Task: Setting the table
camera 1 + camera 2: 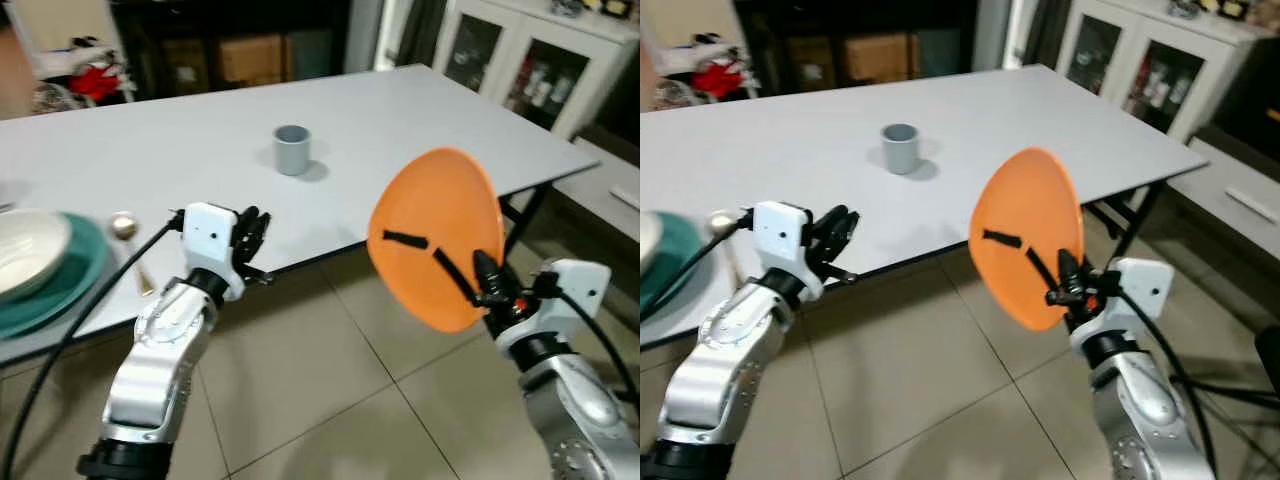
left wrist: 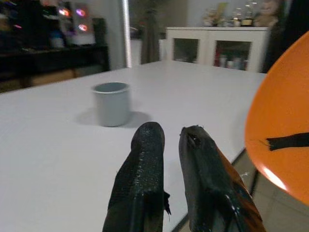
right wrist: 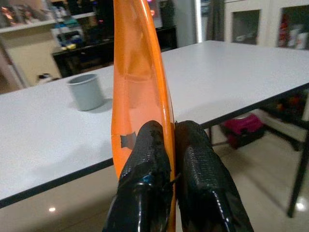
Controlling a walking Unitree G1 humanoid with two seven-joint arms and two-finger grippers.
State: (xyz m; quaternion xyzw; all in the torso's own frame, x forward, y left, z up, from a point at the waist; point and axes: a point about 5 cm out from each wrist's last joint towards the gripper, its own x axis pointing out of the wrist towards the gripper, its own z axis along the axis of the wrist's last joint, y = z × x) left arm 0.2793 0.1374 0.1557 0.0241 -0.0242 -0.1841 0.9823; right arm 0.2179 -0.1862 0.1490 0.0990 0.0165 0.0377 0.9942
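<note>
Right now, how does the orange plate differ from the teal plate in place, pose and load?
The orange plate is off the table, held on edge past the table's near edge by the right gripper, jaws pinching its rim; the teal plate lies flat on the table. The orange plate carries nothing; the teal plate bears a white bowl. Both are round plates.

Even indoor light on the white table; dark background beyond. Grey cup casts a soft shadow toward the right. Small glare spot on the orange plate. Head views slightly soft, far-left edge blurred. Wrist views: near black fingers sharp, distant shelves out of focus.
</note>
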